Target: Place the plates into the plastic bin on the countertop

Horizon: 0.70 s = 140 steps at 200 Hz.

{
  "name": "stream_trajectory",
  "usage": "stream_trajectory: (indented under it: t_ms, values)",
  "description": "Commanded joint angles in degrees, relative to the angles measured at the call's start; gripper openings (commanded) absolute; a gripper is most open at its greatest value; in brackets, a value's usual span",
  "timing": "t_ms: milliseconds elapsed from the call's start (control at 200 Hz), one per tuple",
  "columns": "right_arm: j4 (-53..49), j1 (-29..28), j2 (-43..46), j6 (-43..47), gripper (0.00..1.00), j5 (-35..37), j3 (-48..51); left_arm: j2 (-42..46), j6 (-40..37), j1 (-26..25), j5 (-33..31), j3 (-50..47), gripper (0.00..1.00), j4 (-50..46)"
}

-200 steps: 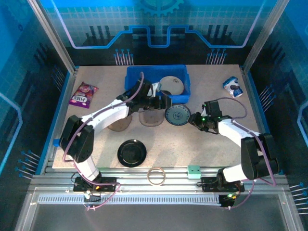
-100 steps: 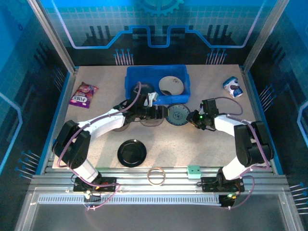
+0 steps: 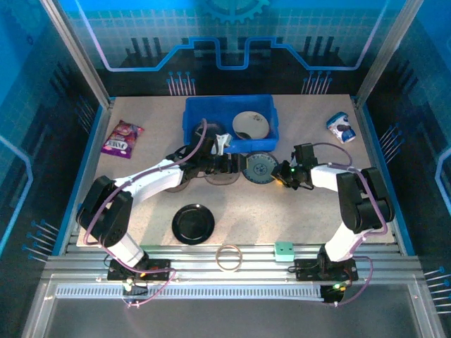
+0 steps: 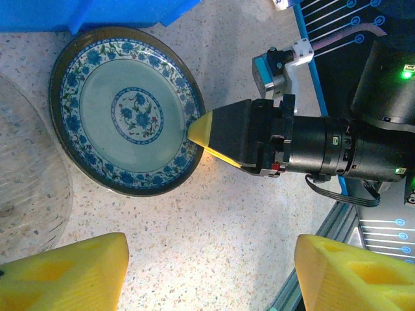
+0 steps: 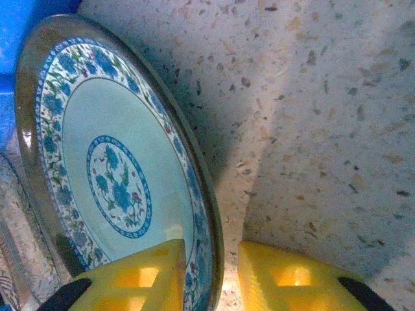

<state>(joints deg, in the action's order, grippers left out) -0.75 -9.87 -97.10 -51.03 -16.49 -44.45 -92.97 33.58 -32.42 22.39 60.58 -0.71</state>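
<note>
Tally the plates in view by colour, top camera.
blue patterned plate: 1
glossy black plate: 1
speckled cream plate, in the plastic bin: 1
smoky translucent plates: 2
dark plate, in the plastic bin: 1
Total: 6 plates; the left arm may hide more.

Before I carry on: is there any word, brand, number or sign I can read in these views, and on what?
Nothing reads clearly.
Purple snack bag: pale lettering, too blurred to read.
Small white and dark container: print too small to read.
Blue patterned plate: flowers only, no words.
Back panel: a gear sign, no words.
</note>
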Motion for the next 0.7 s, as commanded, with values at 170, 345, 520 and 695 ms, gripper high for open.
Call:
stream_trajectory:
  t_ms: [170,345,520,695]
  values:
    - [2.7,0.1,-3.1,-0.8,0.24,-0.4,-2.0,-1.3,-0.1,-0.1,1.0,-0.8,0.68,1.2]
    - [2.6,0.1,-3.2,-0.8,0.19,-0.4,-1.7,-1.9,-0.1,-0.1,1.0,-0.6,0.68,1.1]
    - [2.8,0.1,-3.2,-0.7,0.16,-0.4,-1.3,-2.4,-0.2,0.0,1.0,-0.4,0.68,1.1]
    - [3.6,0.1,-3.1,-1.0,0.09,-0.4,-0.7,-2.5,-0.2,0.1,0.9,-0.3,0.68,0.8]
